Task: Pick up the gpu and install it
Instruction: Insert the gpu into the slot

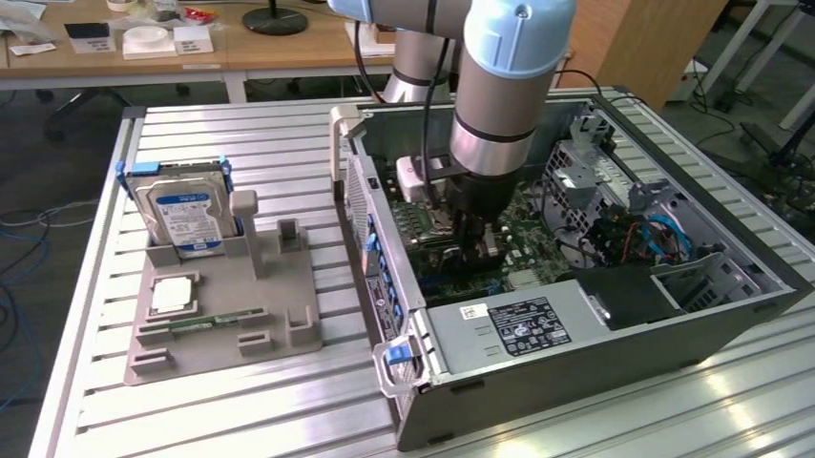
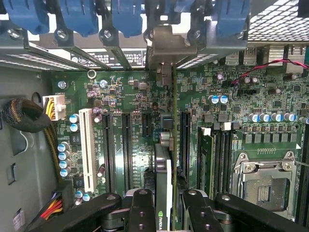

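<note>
Holding the gpu [image 2: 163,193] edge-on inside the open computer case [image 1: 713,315].

Gripper [image 2: 163,212] clamped on the gpu, one finger [image 2: 141,212] on each side, with the card standing upright over the green motherboard [image 2: 120,92] among the long black slots [image 2: 126,145]. Its metal bracket [image 2: 164,48] sits at the case's rear wall beneath the blue clips [image 2: 77,17]. On the counter [image 1: 229,134], a grey tray [image 1: 255,315] carries a hard drive [image 1: 186,218], well apart from the case.
</note>
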`<state>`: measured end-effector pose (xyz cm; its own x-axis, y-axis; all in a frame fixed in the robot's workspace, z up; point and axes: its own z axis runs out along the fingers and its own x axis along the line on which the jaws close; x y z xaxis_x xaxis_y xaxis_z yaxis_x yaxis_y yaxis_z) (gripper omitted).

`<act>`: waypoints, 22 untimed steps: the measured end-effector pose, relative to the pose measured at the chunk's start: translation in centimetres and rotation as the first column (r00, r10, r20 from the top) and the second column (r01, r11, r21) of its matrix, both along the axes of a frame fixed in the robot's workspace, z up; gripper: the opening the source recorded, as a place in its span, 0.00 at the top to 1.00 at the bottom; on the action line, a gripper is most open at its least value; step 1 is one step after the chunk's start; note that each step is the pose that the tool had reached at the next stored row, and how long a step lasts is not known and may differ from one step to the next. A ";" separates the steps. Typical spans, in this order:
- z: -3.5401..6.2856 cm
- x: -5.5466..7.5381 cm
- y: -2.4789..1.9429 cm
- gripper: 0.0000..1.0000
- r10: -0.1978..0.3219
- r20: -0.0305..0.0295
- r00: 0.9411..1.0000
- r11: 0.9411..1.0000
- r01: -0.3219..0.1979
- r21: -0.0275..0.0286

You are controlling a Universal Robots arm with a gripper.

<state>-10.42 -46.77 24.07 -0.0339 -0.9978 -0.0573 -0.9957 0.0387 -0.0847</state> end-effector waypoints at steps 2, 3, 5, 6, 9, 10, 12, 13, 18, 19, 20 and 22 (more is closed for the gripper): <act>-0.01 -0.1 0.01 0.73 0.000 0.000 1.000 1.000 0.000 0.000; -0.01 -0.1 0.01 0.73 0.000 0.000 1.000 1.000 0.000 0.000; 0.00 -0.1 0.00 0.73 0.000 0.000 1.000 1.000 0.000 0.000; 0.00 -0.1 0.00 0.73 0.000 0.000 1.000 1.000 0.000 0.000; 0.00 -0.1 0.00 0.73 0.000 0.000 1.000 1.000 0.000 0.000; 0.00 -0.1 0.00 0.73 0.000 0.000 1.000 1.000 0.000 0.000; 0.00 -0.1 0.00 0.73 0.000 0.000 1.000 1.000 0.000 0.000; 0.00 -0.1 0.00 0.73 0.000 0.000 1.000 1.000 0.000 0.000; -0.01 -0.1 0.00 0.60 0.000 0.000 1.000 1.000 0.000 0.000; 0.00 -0.1 0.00 0.60 0.000 0.000 1.000 1.000 0.000 0.000; 0.00 -0.1 0.00 0.54 0.000 0.000 1.000 1.000 0.000 0.000; 0.00 -0.1 0.00 0.54 0.000 0.000 1.000 1.000 0.000 0.000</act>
